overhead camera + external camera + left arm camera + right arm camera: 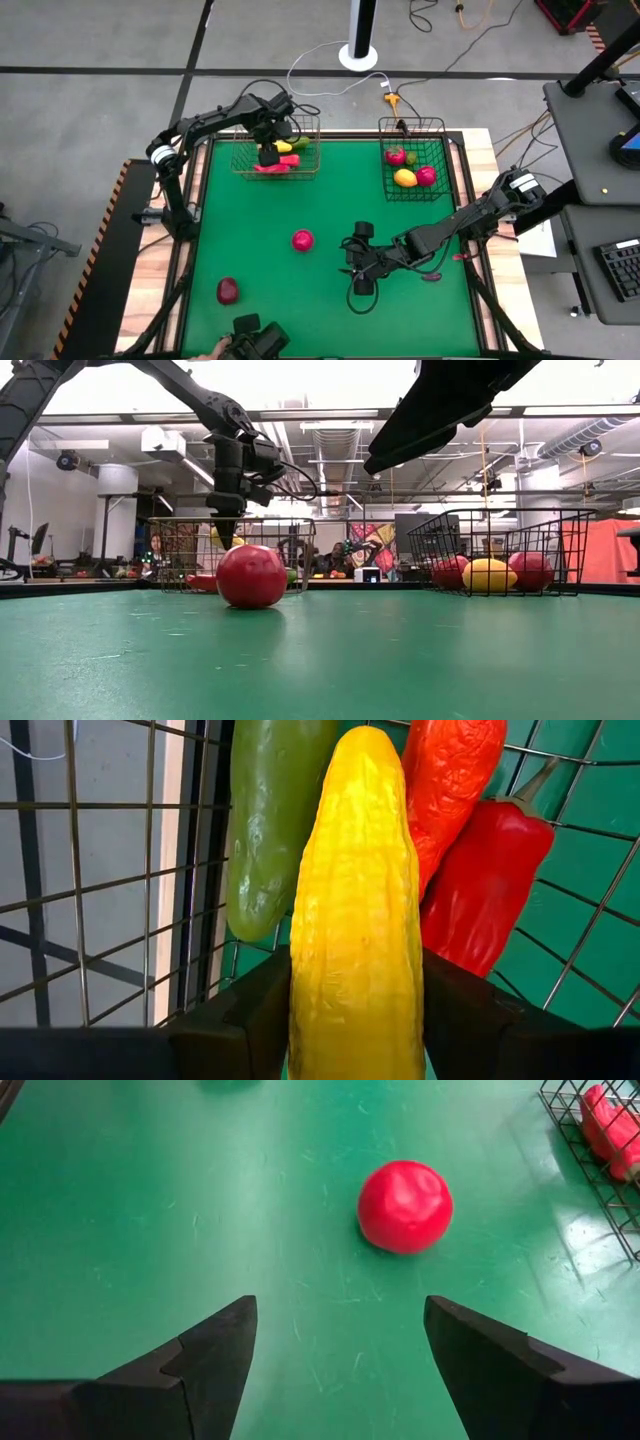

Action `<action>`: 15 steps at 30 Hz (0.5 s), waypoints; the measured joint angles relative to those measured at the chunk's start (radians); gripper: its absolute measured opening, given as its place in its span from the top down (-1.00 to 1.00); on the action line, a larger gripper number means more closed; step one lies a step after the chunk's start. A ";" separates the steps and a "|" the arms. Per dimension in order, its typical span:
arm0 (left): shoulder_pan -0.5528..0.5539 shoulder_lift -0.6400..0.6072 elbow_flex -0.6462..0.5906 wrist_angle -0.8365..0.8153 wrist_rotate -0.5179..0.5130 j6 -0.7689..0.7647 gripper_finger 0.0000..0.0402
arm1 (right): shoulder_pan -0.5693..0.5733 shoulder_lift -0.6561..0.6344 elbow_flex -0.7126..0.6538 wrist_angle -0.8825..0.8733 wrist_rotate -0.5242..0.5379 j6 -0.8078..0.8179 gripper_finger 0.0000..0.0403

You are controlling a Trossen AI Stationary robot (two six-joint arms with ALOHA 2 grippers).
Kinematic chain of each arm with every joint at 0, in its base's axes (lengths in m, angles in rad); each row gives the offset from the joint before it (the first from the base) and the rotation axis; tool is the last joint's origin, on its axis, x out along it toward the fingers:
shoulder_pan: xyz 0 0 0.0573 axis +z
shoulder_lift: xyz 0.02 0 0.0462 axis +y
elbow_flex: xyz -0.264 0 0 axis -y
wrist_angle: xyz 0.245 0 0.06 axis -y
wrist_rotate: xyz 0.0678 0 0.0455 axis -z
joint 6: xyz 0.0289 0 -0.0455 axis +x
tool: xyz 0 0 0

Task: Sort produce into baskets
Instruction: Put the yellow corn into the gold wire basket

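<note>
Dark-red round fruit (228,291) sits lower left on the green table (300,310); right gripper (357,268) at lower center, fingers spread, faces the red round fruit (302,240) mid-frame. At top, left gripper (270,152) pinches the long yellow piece (355,920) inside the tan wire basket (308,125) beside cucumber (270,815) and red chilies (470,830); dark wire basket (440,135) upper right holds lemon (405,178) and pink fruit (426,175).

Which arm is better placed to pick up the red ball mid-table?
Right. The right gripper is open, facing the red ball; the left gripper holds the yellow piece in the tan basket.
</note>
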 joint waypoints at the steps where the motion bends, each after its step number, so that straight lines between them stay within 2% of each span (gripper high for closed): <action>1: 0.000 0.000 0.000 0.000 0.000 0.000 0.15 | 0.000 0.000 0.000 0.000 0.000 0.000 -0.39; 11: 0.000 0.000 0.000 0.001 0.000 -0.008 0.15 | 0.000 0.000 0.000 0.000 0.000 0.000 -0.40; 15: 0.000 0.000 0.000 0.001 0.001 -0.016 0.07 | 0.000 0.000 0.000 0.000 0.000 0.000 -0.41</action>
